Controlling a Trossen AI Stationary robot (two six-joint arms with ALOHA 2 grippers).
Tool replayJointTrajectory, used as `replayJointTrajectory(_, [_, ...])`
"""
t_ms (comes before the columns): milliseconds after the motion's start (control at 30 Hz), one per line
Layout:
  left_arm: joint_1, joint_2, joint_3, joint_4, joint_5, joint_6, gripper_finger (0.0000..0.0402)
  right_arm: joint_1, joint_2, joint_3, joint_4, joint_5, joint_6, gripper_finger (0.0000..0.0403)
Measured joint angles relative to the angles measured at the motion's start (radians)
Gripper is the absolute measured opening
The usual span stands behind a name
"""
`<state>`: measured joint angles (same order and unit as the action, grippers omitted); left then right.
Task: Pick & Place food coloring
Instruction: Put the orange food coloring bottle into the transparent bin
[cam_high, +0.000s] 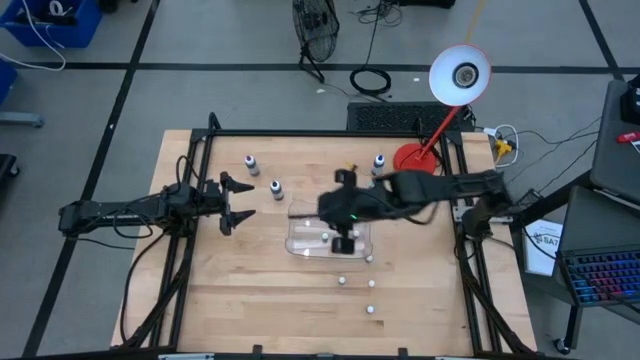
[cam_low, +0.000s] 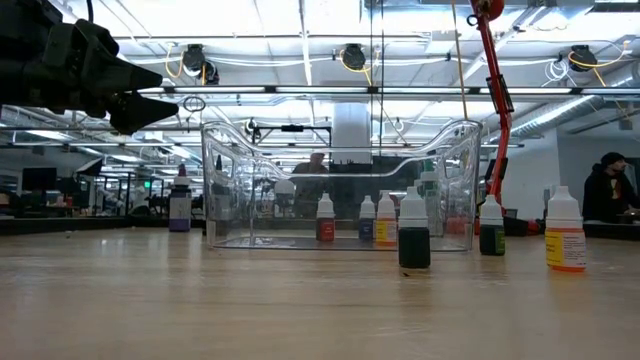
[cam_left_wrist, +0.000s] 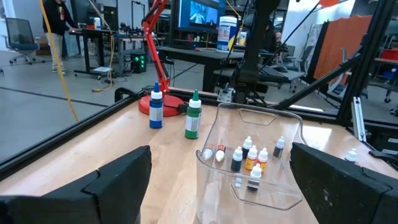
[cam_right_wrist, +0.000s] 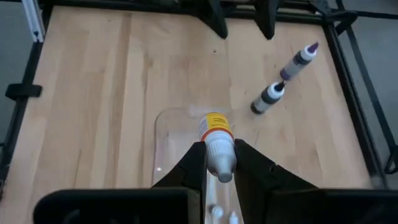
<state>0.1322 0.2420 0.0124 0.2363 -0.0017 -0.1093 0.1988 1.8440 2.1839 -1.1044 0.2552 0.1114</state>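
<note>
A lab: ceiling strip lights (cam_low: 300, 90), monitor (cam_left_wrist: 198, 14), desks, wooden table (cam_high: 240, 290).

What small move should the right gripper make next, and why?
Probably lower a little, then open. The right gripper is shut on a small white-capped bottle with a yellow-orange label, held above the clear rectangular plastic tray, which already holds other bottles. The left gripper waits open beside it.

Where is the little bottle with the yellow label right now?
The yellow-labelled bottle is pinched in the right gripper, hanging over the clear tray near the middle of the table, as the right wrist view shows.
</note>
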Motion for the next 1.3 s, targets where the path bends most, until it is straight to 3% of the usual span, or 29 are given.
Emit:
replayJointTrajectory(100, [0.0, 0.0, 0.0, 0.0, 0.0, 0.0, 0.0379, -0.042, 0.09, 0.147, -0.074, -0.049, -0.019, 0.0042])
replayJointTrajectory(167, [0.0, 0.0, 0.0, 0.0, 0.0, 0.0, 0.0379, -0.066, 0.125, 0.171, -0.09, -0.086, -0.018, 0.0042])
replayJointTrajectory(267, [0.0, 0.0, 0.0, 0.0, 0.0, 0.0, 0.0379, -0.097, 0.141, 0.118, -0.127, -0.152, 0.005, 0.0042])
replayJointTrajectory(433, [0.0, 0.0, 0.0, 0.001, 0.0, 0.0, 0.0379, -0.115, 0.189, 0.012, -0.224, -0.156, 0.034, 0.0042])
replayJointTrajectory(867, [0.0, 0.0, 0.0, 0.0, 0.0, 0.0, 0.0379, -0.099, 0.214, -0.387, -0.015, -0.33, 0.059, 0.0042])
replayJointTrajectory(1300, [0.0, 0.0, 0.0, 0.0, 0.0, 0.0, 0.0379, -0.099, 0.214, -0.443, 0.091, -0.337, 0.034, 0.0042])
